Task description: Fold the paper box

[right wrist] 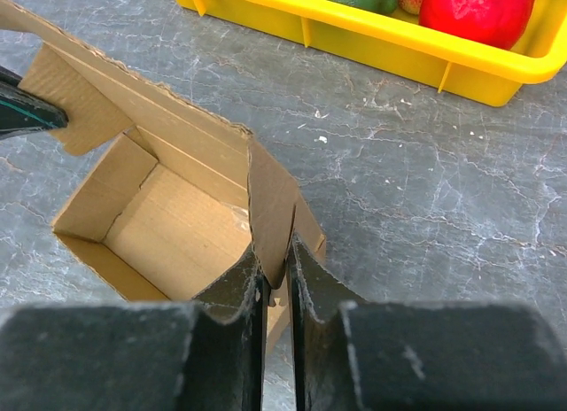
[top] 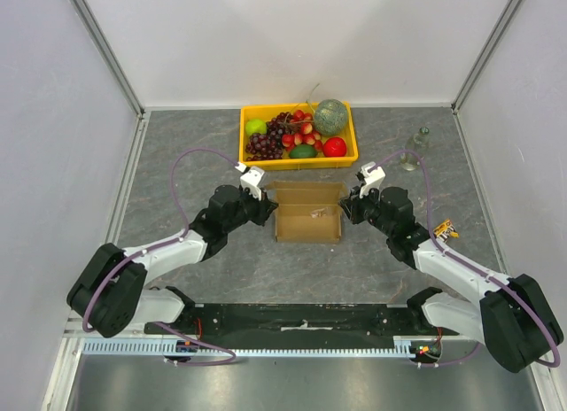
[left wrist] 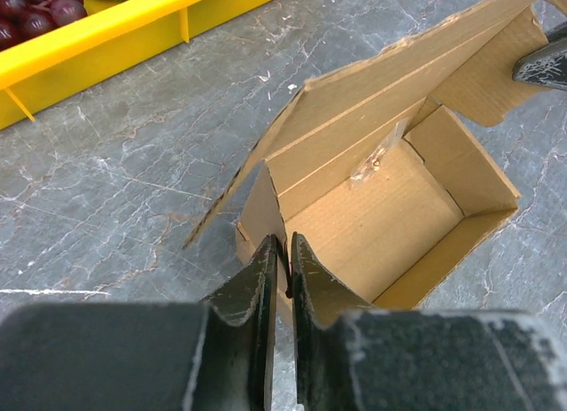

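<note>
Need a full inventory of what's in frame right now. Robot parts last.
paper box: 1, brown cardboard, table centre, partly folded, top open
crate: 1, yellow, just behind the paper box, holds fruit
grapes: 1 bunch, dark purple, crate's left side
apple: 1, green, crate's far left corner
melon: 1, green, crate's far right corner
red fruit: 1 large, red, crate's near right
small fruits: several, red, crate's middle
glass: 1, clear, table's far right
table: 1, grey marbled, under everything
left gripper: 1, black, shut on the paper box's left flap
right gripper: 1, black, shut on its right flap
</note>
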`<state>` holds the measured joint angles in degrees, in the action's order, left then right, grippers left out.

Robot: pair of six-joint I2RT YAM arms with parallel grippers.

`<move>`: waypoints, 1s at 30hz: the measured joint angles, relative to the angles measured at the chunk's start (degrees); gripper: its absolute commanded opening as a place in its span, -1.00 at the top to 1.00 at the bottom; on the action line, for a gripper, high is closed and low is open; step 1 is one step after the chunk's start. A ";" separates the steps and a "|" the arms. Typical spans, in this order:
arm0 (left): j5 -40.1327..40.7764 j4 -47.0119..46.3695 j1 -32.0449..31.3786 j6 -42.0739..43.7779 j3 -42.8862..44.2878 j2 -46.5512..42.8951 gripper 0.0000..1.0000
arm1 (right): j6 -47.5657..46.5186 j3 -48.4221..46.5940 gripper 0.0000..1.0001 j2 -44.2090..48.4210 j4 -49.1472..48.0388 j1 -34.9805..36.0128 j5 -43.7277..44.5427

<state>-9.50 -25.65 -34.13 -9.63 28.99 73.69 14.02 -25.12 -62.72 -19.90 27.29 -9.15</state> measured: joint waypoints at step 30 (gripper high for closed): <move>7.52 -6.56 -5.16 -3.41 -4.63 0.07 0.85 | 1.99 6.73 0.56 1.90 -8.24 5.22 6.34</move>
<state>-1.98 -32.21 -39.29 -13.04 24.36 73.76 16.01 -18.39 -60.82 -28.14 32.51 -2.81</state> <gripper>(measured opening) 0.090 0.212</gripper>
